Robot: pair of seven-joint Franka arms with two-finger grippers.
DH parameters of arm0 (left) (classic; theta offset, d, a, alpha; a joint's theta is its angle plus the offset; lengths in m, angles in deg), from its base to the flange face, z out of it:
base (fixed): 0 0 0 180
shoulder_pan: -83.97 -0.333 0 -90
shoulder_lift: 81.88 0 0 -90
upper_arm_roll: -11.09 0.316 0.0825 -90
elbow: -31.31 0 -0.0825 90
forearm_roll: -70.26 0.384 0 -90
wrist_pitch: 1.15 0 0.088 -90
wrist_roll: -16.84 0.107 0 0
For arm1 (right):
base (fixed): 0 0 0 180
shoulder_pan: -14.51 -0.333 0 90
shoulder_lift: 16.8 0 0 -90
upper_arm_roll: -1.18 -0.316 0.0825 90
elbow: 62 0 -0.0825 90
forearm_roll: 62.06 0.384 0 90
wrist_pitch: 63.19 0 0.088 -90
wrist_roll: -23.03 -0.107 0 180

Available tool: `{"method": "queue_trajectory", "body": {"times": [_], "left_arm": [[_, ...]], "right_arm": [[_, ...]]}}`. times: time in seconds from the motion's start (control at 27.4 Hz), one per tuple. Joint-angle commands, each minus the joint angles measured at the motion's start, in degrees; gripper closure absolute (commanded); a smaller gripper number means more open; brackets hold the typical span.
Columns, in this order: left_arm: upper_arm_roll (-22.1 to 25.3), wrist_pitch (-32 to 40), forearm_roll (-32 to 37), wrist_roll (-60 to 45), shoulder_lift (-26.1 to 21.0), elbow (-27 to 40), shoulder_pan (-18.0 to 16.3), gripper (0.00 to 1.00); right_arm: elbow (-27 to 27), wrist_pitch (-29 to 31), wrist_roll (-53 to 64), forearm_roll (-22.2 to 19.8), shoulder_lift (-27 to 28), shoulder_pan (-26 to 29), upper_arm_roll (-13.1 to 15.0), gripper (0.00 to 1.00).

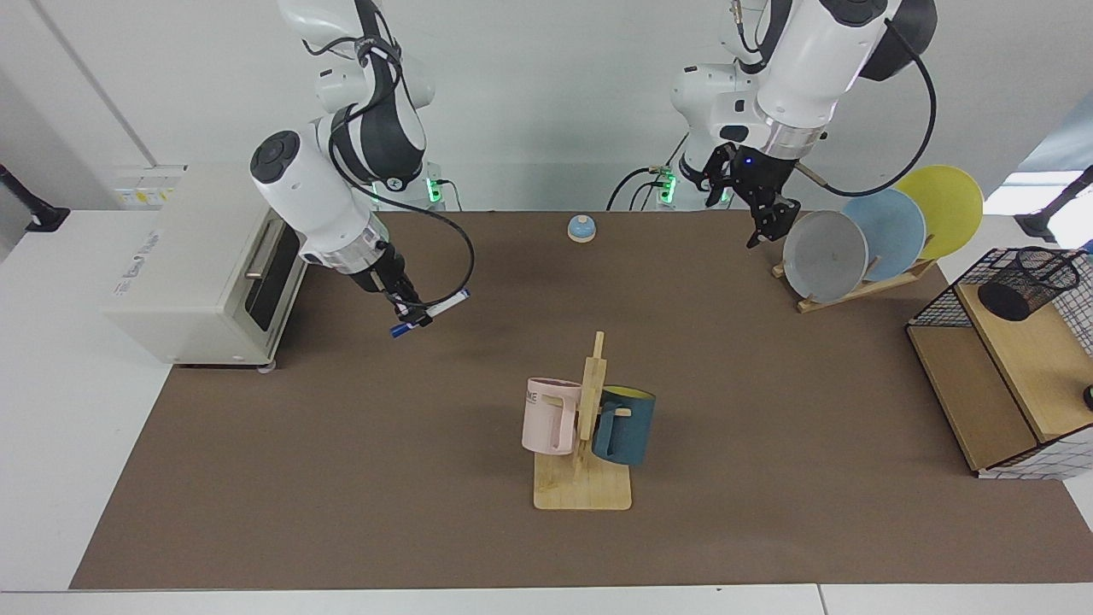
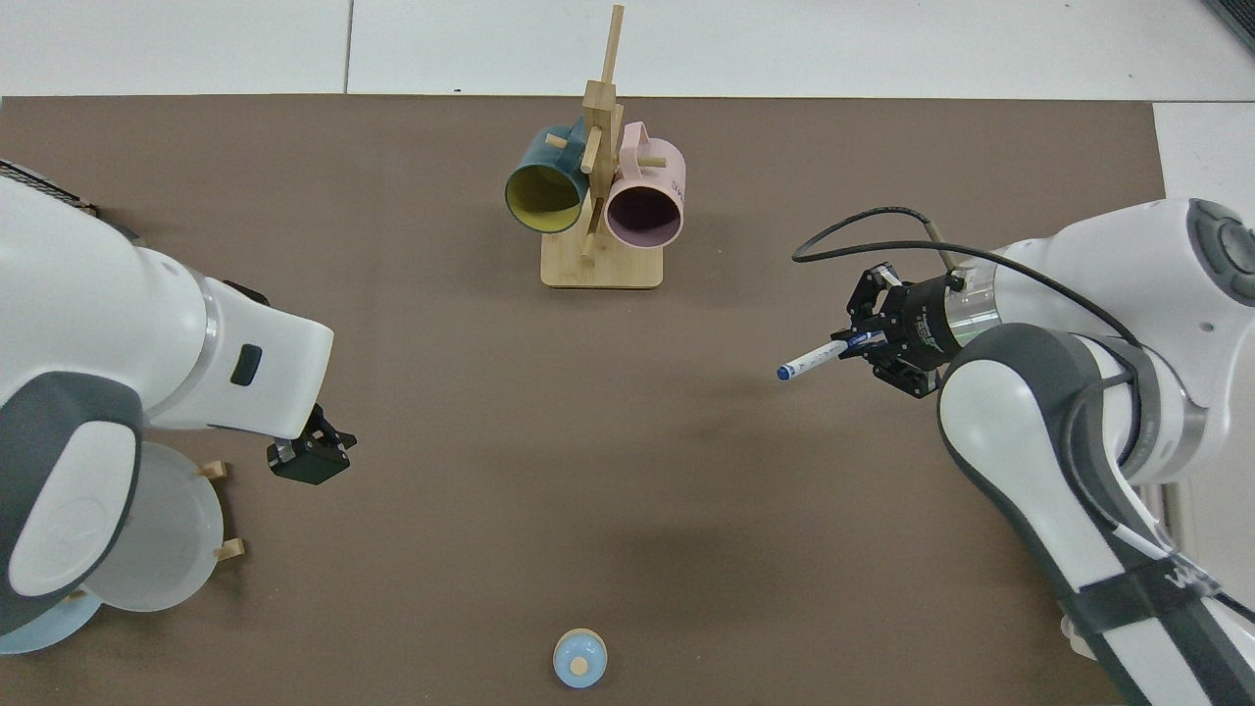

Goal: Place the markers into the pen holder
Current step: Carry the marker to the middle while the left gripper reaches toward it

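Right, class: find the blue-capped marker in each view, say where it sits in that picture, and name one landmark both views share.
Facing view: the marker is left of centre, clear above the mat, nearly level, gripped by the right gripper near the toaster oven.
Top view: the marker is right of centre, its free end pointing towards the middle, held by the right gripper.
Shared landmark: the mug rack.

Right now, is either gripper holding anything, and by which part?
The right gripper holds the marker near one end, lifted off the table. The left gripper holds nothing, waiting beside the plates.
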Motion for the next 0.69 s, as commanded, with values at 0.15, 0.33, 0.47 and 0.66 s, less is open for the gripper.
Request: {"method": "queue_trajectory", "body": {"times": [0.15, 0.33, 0.47, 0.66], "left_arm": [[0.6, -2.7, -0.7, 7.6, 1.0, 0.8, -0.2, 0.0], [-1.4, -2.9, -0.7, 8.2, 1.1, 1.0, 1.0, 0.0], [-3.4, -5.3, -1.8, 8.5, 1.0, 1.1, 1.0, 0.0], [-5.0, -8.5, -4.2, 10.8, 0.3, 1.1, 1.1, 0.0]], "right_arm": [[-6.5, -0.3, -20.3, 6.9, 0.0, -6.1, -0.6, 1.0], [-8.4, 2.5, -30.3, 8.0, 0.3, -10.1, -0.7, 1.0], [-8.3, 8.5, -35.7, 12.2, 0.3, -13.1, -0.7, 1.0], [-8.4, 13.8, -43.2, 13.2, 0.4, -17.5, -0.7, 1.0]]}}
